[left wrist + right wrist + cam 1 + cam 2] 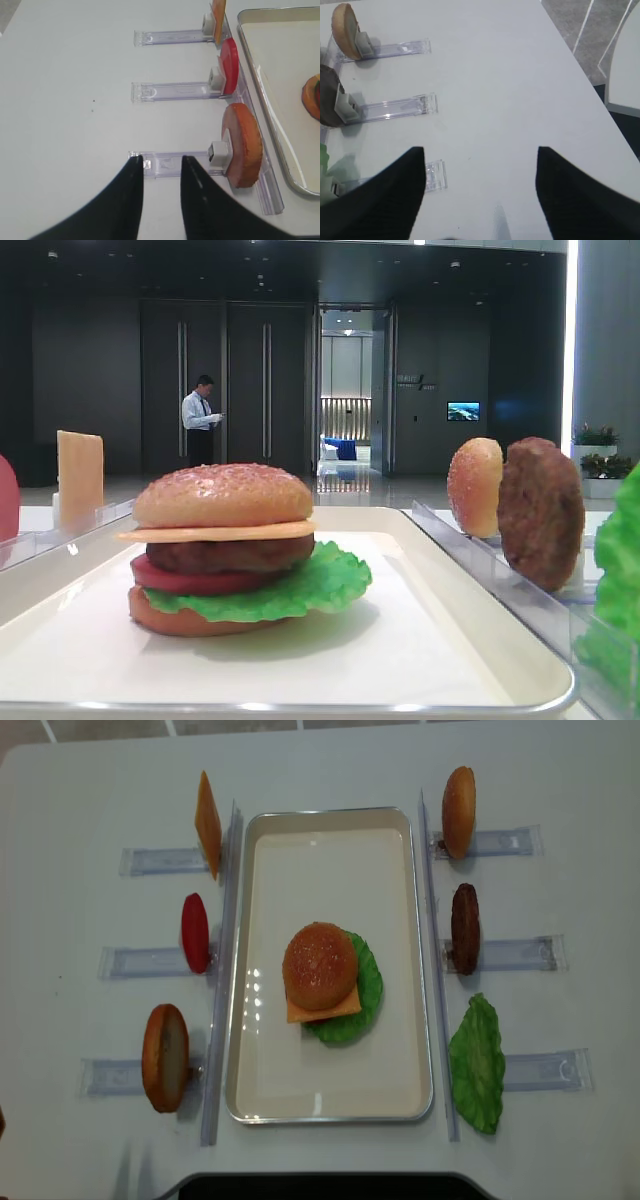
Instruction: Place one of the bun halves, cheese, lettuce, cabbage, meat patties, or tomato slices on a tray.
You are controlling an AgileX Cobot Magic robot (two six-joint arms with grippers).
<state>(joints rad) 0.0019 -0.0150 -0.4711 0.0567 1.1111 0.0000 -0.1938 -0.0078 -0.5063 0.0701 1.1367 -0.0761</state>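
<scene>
The white tray (415,950) holds a stacked burger (325,978): a speckled bun half (222,495) over cheese (215,532), a meat patty (230,553), a tomato slice (190,580) and lettuce (300,590). On the right racks stand a domed bun half (459,798), a meat patty (464,928) and lettuce (477,1063). The left racks carry cheese (207,823), a tomato slice (195,932) and a flatter orange bun piece (242,145). My left gripper (161,159) hangs partly open and empty over that bun's rack. My right gripper (480,150) is open over bare table, holding nothing.
Clear plastic racks (500,952) line both long sides of the tray, their rails reaching outward. The table's right edge (580,70) drops to a grey floor. Neither arm shows in the overhead view. A man (200,420) stands far behind the table.
</scene>
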